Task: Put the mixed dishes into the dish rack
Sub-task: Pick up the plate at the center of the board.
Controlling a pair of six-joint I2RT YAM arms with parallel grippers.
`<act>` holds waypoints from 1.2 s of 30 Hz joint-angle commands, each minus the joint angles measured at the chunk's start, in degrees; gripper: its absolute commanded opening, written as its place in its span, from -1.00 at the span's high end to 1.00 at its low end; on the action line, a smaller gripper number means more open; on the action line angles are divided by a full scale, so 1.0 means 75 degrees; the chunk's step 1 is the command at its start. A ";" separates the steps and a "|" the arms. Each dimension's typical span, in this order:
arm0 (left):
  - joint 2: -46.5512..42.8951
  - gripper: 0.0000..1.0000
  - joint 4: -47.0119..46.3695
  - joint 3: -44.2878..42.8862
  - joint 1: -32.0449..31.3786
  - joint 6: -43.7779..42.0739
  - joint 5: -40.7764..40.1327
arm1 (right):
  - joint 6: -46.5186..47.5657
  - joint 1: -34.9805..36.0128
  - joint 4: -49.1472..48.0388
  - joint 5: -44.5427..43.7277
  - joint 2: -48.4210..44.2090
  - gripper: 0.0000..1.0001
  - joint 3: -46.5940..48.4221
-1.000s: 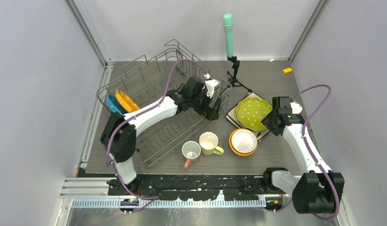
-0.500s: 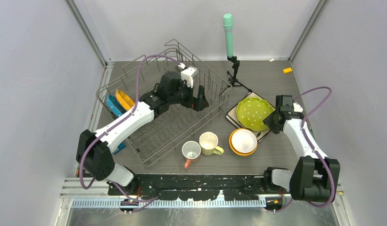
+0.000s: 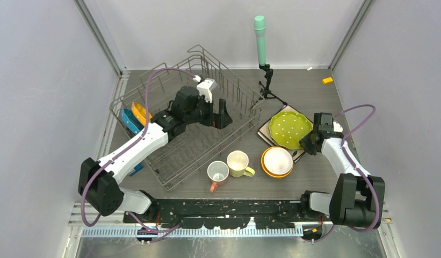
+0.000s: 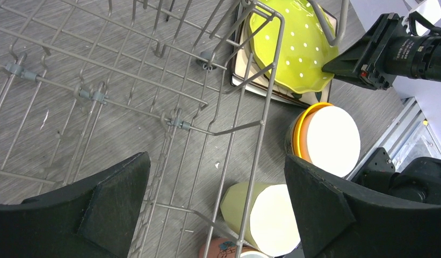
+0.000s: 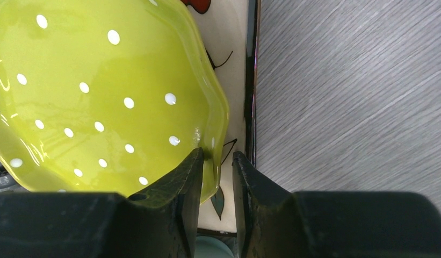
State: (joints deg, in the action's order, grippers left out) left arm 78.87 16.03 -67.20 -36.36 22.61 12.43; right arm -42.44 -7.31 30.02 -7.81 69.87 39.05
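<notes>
Nearest the arm bases, a glossy pink ceramic mug (image 3: 217, 173) and a pale-yellow ceramic mug (image 3: 238, 163) stand mouth-up, just beside each other on the dark grey wood-grain table (image 3: 315, 97). To their right, a smooth white round bowl (image 3: 277, 160) nests inside an orange round bowl (image 3: 265, 166).

Beyond them, a shiny yellow-green scalloped plate with white dots (image 3: 288, 129) lies on a white square plate (image 3: 266, 131) printed with thin dark stems and a leaf. The right gripper (image 5: 217, 156) straddles the dotted plate's rim with its black fingers nearly together, but whether they pinch it cannot be told.

On the left stands the large dish rack of thin grey metal wire (image 4: 262, 121), with the left gripper (image 4: 217, 161) above its floor, jaws wide apart and holding nothing. An orange plate (image 3: 140, 113) and a blue plate (image 3: 129, 121) stand on edge at the rack's left end.

Farthest back is a green-topped cylinder on a black tripod (image 3: 259, 40).
</notes>
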 commanded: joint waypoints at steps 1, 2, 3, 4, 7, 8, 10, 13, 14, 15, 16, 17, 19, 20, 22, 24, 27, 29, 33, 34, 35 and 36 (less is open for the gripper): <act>-0.0433 -0.96 -0.0612 0.0171 -0.0007 -0.0056 0.0097 | -0.0109 -0.0085 -0.0483 -0.0011 -0.0155 0.37 -0.0310; -0.0465 -0.96 -0.0655 0.0200 -0.0020 -0.0061 0.0110 | -0.0114 -0.0102 -0.0504 -0.0024 -0.0171 0.38 -0.0344; -0.0499 -0.96 -0.0688 0.0230 -0.0010 -0.0062 0.0123 | -0.0124 -0.0114 -0.0513 -0.0057 -0.0212 0.38 -0.0419; -0.0526 -0.96 -0.0705 0.0249 -0.0007 -0.0063 0.0124 | -0.0133 -0.0129 -0.0552 -0.0082 -0.0234 0.39 -0.0457; -0.0594 -0.96 -0.0720 0.0312 -0.0008 -0.0079 0.0136 | -0.0172 -0.0179 -0.0637 -0.0115 -0.0349 0.48 -0.0649; -0.0607 -0.96 -0.0720 0.0336 -0.0004 -0.0074 0.0146 | -0.0175 -0.0198 -0.0644 -0.0123 -0.0373 0.51 -0.0683; -0.0667 -0.96 -0.0799 0.0421 -0.0005 -0.0012 0.0159 | -0.0197 -0.0213 -0.0669 -0.0113 -0.0453 0.57 -0.0772; -0.0765 -0.95 -0.1116 0.0629 -0.0005 0.0157 0.0243 | -0.0149 -0.0219 -0.0681 -0.0064 -0.0608 0.72 -0.0882; -0.0811 -0.95 -0.1184 0.0693 -0.0010 0.0152 0.0192 | -0.0146 -0.0229 -0.0678 -0.0067 -0.0643 0.77 -0.0900; -0.0846 -0.95 -0.1198 0.0727 -0.0015 0.0149 0.0058 | -0.0144 -0.0236 -0.0675 -0.0075 -0.0728 0.87 -0.0942; -0.0883 -0.95 -0.1175 0.0760 -0.0015 0.0127 -0.0080 | -0.0152 -0.0245 -0.0675 -0.0090 -0.0786 0.91 -0.0959; -0.0940 -0.96 -0.1147 0.0777 -0.0005 0.0072 -0.0172 | -0.0159 -0.0250 -0.0678 -0.0110 -0.0893 0.96 -0.1001; -0.1014 -0.96 -0.1087 0.0807 -0.0007 -0.0009 -0.0276 | -0.0186 -0.0265 -0.0681 -0.0149 -0.1061 0.99 -0.1064; -0.1037 -0.96 -0.1073 0.0819 -0.0014 -0.0014 -0.0332 | -0.0221 -0.0276 -0.0678 -0.0176 -0.1161 1.00 -0.1092; -0.1105 -0.96 -0.1096 0.0880 -0.0004 -0.0006 -0.0385 | -0.0295 -0.0295 -0.0676 -0.0177 -0.1255 1.00 -0.1113; -0.1149 -0.96 -0.1159 0.0982 -0.0008 0.0050 -0.0444 | -0.0411 -0.0307 -0.0686 -0.0177 -0.1300 1.00 -0.1141; -0.1187 -0.96 -0.1187 0.1046 -0.0012 0.0106 -0.0473 | -0.0495 -0.0324 -0.0805 -0.0064 -0.1345 1.00 -0.1197; -0.1210 -0.96 -0.1211 0.1065 -0.0005 0.0136 -0.0473 | -0.0584 -0.0342 -0.0971 0.0066 -0.1412 1.00 -0.1267; -0.1205 -0.96 -0.1235 0.1079 -0.0004 0.0172 -0.0511 | -0.0777 -0.0397 -0.1477 0.0283 -0.1809 1.00 -0.1537; -0.1199 -0.96 -0.1241 0.1080 -0.0013 0.0183 -0.0505 | -0.0811 -0.0402 -0.1742 0.0288 -0.1900 1.00 -0.1682; -0.1191 -0.96 -0.1254 0.1078 -0.0005 0.0189 -0.0479 | -0.0887 -0.0412 -0.1923 0.0256 -0.2083 1.00 -0.1896; -0.1191 -0.96 -0.1279 0.1075 -0.0004 0.0195 -0.0414 | -0.0948 -0.0433 -0.2296 0.0136 -0.2166 1.00 -0.2022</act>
State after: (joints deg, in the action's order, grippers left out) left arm 71.35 9.98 -59.31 -36.36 23.64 9.45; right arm -46.83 -9.87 20.03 -5.26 57.17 27.49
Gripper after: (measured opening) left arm 0.982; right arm 0.054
